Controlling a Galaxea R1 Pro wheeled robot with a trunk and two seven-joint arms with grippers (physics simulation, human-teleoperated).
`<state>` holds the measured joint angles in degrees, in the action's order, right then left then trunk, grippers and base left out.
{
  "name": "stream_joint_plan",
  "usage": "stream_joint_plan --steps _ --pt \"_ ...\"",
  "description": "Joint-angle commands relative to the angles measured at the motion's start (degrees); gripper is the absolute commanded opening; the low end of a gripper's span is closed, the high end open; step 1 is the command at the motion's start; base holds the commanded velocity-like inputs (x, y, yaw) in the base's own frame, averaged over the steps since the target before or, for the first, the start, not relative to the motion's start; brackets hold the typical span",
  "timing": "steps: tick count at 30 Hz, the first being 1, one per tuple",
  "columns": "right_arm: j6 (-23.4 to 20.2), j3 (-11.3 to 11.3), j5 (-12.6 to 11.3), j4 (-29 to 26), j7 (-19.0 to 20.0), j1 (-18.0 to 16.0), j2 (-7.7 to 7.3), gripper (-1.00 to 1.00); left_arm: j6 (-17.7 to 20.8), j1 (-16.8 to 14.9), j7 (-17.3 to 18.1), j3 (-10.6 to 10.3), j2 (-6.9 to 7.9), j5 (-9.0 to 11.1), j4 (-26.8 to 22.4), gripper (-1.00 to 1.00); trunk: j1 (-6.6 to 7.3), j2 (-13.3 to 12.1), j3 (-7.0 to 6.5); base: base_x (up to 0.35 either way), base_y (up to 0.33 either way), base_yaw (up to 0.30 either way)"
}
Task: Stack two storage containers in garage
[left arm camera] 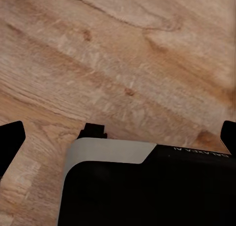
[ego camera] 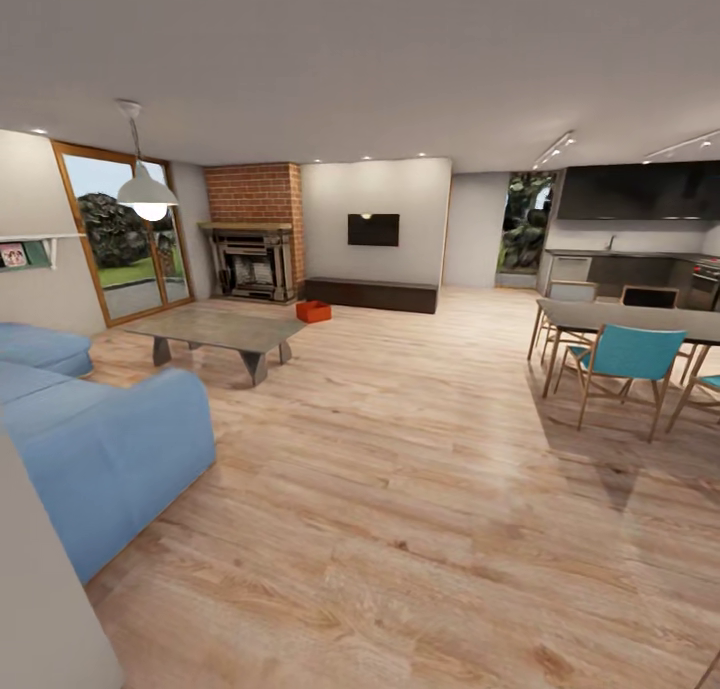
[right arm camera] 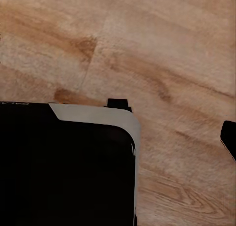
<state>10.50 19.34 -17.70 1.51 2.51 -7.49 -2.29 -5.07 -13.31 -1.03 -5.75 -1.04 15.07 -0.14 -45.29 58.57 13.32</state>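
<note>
Head view: living room, wood plank floor (ego camera: 420, 489). One orange-red container (ego camera: 313, 312) sits on the floor at the far end, just right of the brick fireplace (ego camera: 255, 234) and at the left end of the low dark cabinet (ego camera: 372, 294). It's too small here to tell whether it's one bin or two stacked, and the long axis isn't readable. Coffee table (ego camera: 215, 331) and blue sofa (ego camera: 95, 439) lie left of the direct line; dining table (ego camera: 640, 319) and chairs right. The open lane runs straight ahead, slightly left of centre.

Left wrist view: floor planks, robot base (left arm camera: 147, 186) below; dark fingertips (left arm camera: 11, 137) at both picture edges, wide apart, so the left gripper (left arm camera: 118, 137) is released, holding nothing.

Right wrist view: same floor, base corner; one dark fingertip (right arm camera: 228, 137) at the edge. Can't tell that gripper's state.

Judgement: container well ahead, far from both arms; neither is clearly nearer. Drive first.
</note>
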Motion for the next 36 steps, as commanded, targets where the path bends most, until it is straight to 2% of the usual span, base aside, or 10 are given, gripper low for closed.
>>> stream_joint_plan --steps 1,36 --pt "0.3 0.4 -0.6 0.2 0.3 -0.1 0.01 1.00 -0.2 0.0 -0.1 -0.5 -0.02 0.5 0.1 1.00 -0.04 0.0 0.07 0.326 0.000 0.000" --pt "0.3 0.4 -0.6 0.2 0.3 -0.1 0.01 1.00 -0.2 0.0 -0.1 -0.5 0.05 0.5 0.1 1.00 -0.04 0.0 0.07 0.326 0.000 0.000"
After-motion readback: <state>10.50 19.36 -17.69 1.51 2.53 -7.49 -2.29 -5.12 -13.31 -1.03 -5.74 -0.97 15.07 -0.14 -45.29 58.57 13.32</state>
